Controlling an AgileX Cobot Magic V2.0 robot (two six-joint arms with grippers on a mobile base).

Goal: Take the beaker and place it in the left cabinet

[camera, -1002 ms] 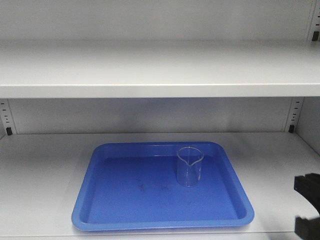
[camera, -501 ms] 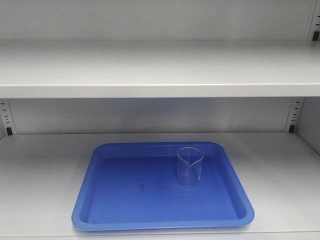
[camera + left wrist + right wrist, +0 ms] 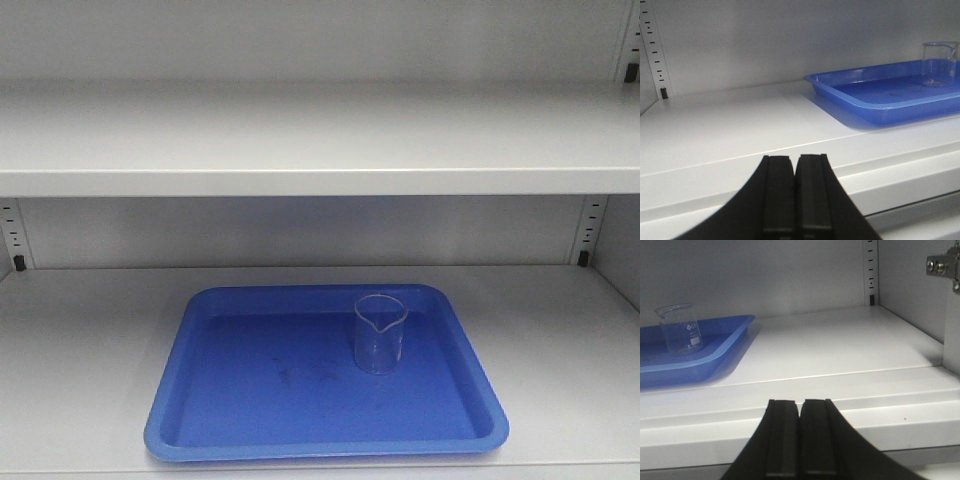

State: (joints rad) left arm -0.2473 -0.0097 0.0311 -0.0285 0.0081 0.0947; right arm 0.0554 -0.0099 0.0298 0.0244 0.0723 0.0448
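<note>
While the beaker [image 3: 379, 333] stands upright, long axis vertical, its pour spout faces the front camera, and it sits in the right rear part of the blue tray [image 3: 190, 400] on the left cabinet's [image 3: 300, 140] lower shelf. The left gripper [image 3: 795, 200] is pressed closed on nothing, outside the shelf edge; the beaker lies far ahead and right of its fingers. The right gripper [image 3: 799, 437] is likewise closed and holds nothing; the beaker lies ahead and left. A metal hinge [image 3: 943, 267] is cut off at the right edge.
</note>
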